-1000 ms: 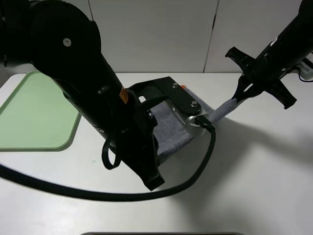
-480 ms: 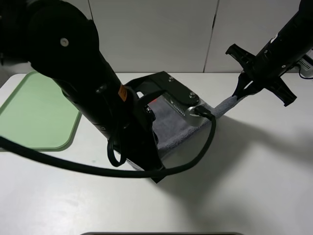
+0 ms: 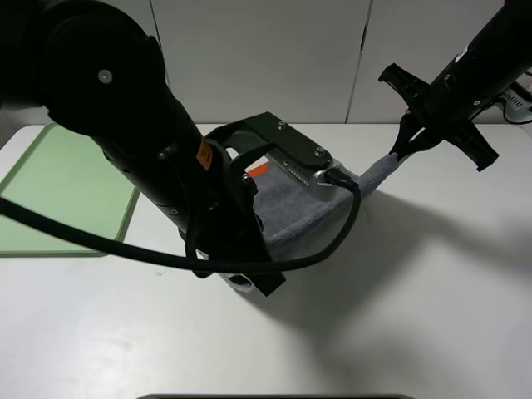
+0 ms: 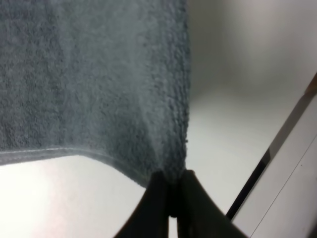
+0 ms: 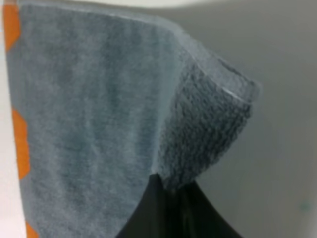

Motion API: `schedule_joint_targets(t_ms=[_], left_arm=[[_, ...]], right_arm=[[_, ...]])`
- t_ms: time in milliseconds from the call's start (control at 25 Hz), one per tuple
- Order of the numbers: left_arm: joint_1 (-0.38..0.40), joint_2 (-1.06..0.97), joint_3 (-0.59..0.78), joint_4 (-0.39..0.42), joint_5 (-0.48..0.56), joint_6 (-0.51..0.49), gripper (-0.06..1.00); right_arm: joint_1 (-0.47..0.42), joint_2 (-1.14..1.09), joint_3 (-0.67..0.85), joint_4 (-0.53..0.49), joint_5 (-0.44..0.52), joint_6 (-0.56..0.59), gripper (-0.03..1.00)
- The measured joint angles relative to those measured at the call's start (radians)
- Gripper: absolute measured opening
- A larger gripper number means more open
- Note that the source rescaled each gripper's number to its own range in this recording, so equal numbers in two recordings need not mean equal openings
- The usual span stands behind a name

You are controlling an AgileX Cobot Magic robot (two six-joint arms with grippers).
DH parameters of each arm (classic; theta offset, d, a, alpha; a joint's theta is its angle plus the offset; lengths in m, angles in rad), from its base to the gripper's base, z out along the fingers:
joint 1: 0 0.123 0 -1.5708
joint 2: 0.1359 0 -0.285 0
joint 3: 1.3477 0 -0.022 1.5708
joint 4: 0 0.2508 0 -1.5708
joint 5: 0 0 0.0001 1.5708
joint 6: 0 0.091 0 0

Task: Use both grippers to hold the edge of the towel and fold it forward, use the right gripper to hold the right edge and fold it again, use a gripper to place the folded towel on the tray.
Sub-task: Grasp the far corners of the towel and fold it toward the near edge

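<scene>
In the exterior high view, the left arm [image 3: 158,166] hides most of the towel [image 3: 303,208] and one corner of the tray [image 3: 58,199], whose left end the picture edge cuts off. Both wrist views are blurred. They show only the tips of the left gripper [image 4: 171,181] and the right gripper [image 5: 171,188].

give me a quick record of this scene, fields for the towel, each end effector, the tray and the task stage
towel: dark grey terry with an orange band, held up and sagging between the two arms
left end effector: shut on the towel's hemmed edge
right end effector: shut on a towel corner, raised at the right
tray: pale green, at the left of the table, no towel on it
task stage: first fold apparently not finished; towel not laid flat
</scene>
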Motion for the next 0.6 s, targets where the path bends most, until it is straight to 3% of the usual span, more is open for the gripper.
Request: schedule_joint_targets(t_ms=[320,600], left_arm=[[0.015,0.0,0.0,0.001,0.0,-0.026,0.0],[0.095,0.0,0.0,0.002,0.003,-0.027,0.0]], right_arm=[[0.102,0.106,-0.109,-0.008,0.02,0.008,0.0],[0.127,0.202,-0.258,-0.018,0.079,0.026,0.0]])
